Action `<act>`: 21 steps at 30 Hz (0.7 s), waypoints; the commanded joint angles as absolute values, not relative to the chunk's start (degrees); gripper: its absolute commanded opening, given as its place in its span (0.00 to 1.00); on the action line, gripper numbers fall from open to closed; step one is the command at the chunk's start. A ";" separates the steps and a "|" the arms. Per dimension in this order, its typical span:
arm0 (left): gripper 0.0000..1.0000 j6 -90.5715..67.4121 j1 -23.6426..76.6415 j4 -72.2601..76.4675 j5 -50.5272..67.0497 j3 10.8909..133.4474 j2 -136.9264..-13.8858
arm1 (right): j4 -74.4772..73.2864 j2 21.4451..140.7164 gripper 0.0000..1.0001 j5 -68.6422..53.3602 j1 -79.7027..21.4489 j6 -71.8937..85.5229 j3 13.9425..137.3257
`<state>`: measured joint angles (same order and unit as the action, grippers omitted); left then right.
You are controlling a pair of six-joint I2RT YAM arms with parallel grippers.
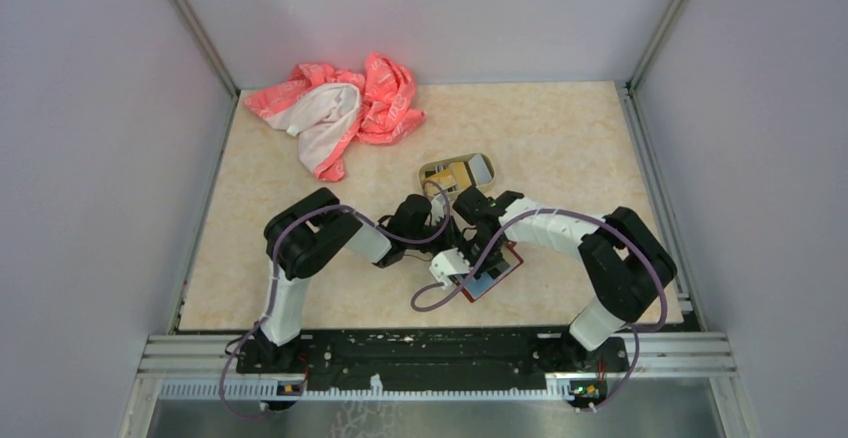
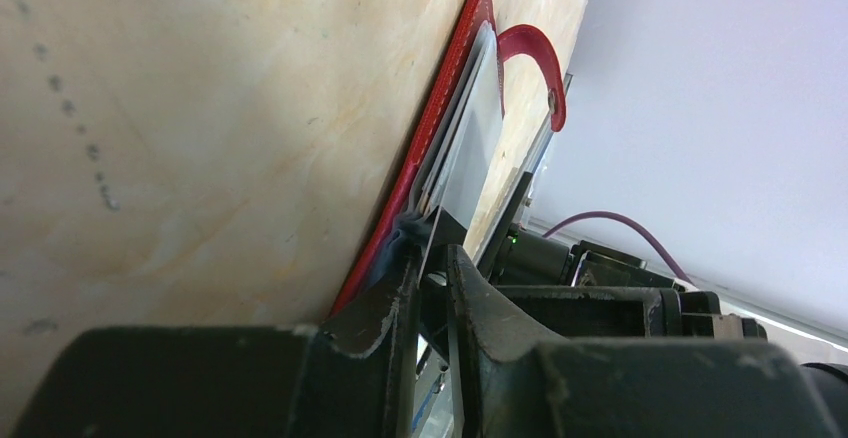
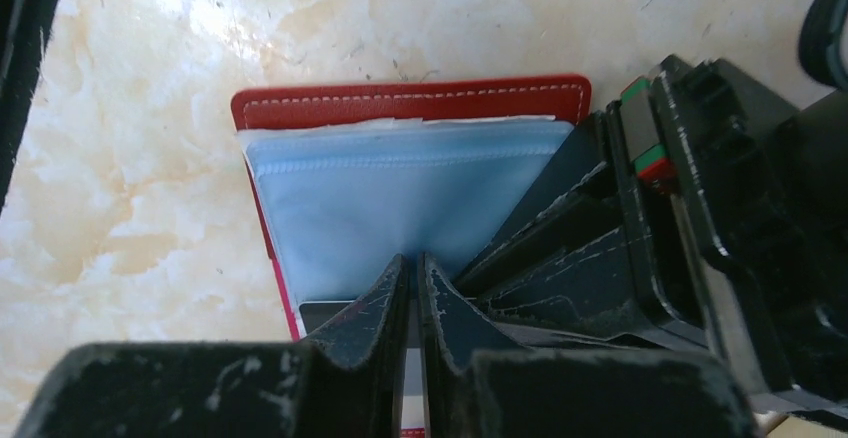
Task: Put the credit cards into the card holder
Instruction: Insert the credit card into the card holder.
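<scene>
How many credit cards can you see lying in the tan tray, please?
3: two yellow-gold cards at the left and middle of the tray and a grey card at its right end. More may be hidden beneath them.

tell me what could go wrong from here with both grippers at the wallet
1. The left gripper pinches only a thin edge of the card holder; that edge could slip out and the pocket fall shut.
2. The right gripper, jaws shut, sits at the pale pocket sleeve close beside the left one; the two might bump and shove the holder.
</scene>
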<state>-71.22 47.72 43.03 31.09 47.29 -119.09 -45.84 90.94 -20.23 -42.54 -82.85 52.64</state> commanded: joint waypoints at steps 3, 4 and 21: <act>0.23 -69.74 47.21 38.65 29.48 45.64 -121.52 | -48.90 91.53 0.08 -13.81 -41.68 -82.18 54.35; 0.23 -69.78 47.13 38.67 29.51 45.68 -121.52 | -49.07 91.23 0.08 -13.72 -41.32 -82.08 54.44; 0.26 -64.93 46.85 35.83 28.00 46.19 -116.33 | -54.33 84.75 0.10 -22.84 -35.15 -84.17 57.46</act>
